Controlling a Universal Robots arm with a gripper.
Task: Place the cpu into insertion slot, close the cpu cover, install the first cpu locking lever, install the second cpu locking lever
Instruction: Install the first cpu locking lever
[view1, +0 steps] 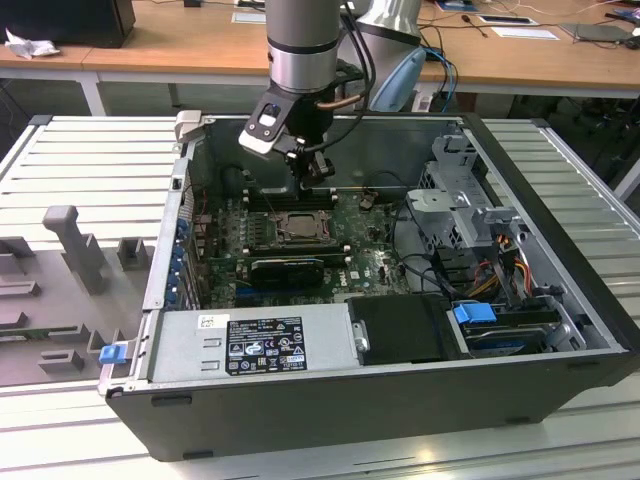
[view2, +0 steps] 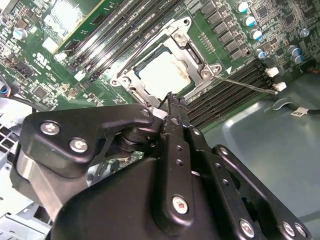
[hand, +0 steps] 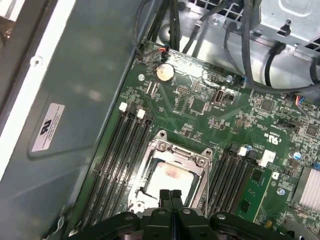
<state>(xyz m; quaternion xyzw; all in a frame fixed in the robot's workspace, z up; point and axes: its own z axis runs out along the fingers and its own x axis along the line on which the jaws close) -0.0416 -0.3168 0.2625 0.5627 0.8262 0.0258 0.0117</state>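
Hovering just above the cpu (hand: 167, 176), the claw (hand: 169, 193) has its tips pressed together, seemingly holding nothing

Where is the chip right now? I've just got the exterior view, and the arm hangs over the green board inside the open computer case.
Observer: The chip is already set down in place. Its pale top faces up in both wrist views.
Operator: Is that metal frame shut over it?
Observer: Yes. In the first wrist view the frame lies flat around the chip, which shows through the square hole.
Operator: And the claw, is it carrying anything?
Observer: No. The gripper has its fingers pressed together with nothing between them, over the frame's near edge. I cannot tell whether it touches.
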